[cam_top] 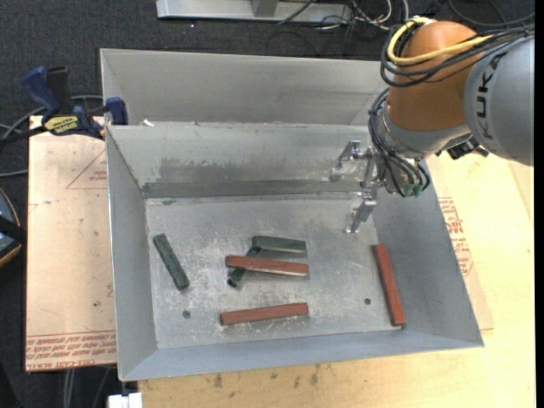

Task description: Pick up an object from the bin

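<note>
My gripper point(349, 197) hangs over the right back part of the bin floor, its two metal fingers apart and open with nothing between them. Nearest to it, a long red-brown bar point(388, 285) lies along the right wall, in front of the gripper. To the gripper's front left a dark green bar point(279, 245) lies beside a second red-brown bar point(267, 266), which rests across a small dark green piece point(238, 274).
A third red-brown bar point(263, 314) lies near the front wall. Another dark green bar point(170, 262) lies slanted by the left wall. The arm with its orange cover and cables comes in over the bin's right back corner.
</note>
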`<state>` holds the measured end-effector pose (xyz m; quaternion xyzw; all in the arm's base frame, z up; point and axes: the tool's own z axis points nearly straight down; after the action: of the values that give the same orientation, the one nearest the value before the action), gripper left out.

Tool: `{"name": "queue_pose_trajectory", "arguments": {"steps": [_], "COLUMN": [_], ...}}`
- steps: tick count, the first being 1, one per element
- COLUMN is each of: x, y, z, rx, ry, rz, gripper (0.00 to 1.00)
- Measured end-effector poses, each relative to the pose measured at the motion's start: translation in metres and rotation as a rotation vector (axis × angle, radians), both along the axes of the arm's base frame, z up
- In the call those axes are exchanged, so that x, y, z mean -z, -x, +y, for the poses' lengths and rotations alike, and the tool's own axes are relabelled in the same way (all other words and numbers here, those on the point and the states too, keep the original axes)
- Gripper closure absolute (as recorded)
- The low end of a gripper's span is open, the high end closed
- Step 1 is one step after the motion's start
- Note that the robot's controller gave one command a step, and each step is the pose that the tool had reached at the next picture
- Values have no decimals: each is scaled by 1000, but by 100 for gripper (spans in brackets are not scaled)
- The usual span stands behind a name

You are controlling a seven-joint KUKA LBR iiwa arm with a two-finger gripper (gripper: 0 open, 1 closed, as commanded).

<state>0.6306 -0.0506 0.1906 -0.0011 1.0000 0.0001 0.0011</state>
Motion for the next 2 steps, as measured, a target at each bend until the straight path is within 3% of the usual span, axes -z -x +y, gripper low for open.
{"name": "queue_pose_trajectory", "arguments": {"steps": [1, 2], "x": [63, 107], "y": [19, 8], "z": [19, 53], "rx": [-15, -164], "ry": [1, -1], "rz": [-4, -1], "gripper": [0, 100]}}
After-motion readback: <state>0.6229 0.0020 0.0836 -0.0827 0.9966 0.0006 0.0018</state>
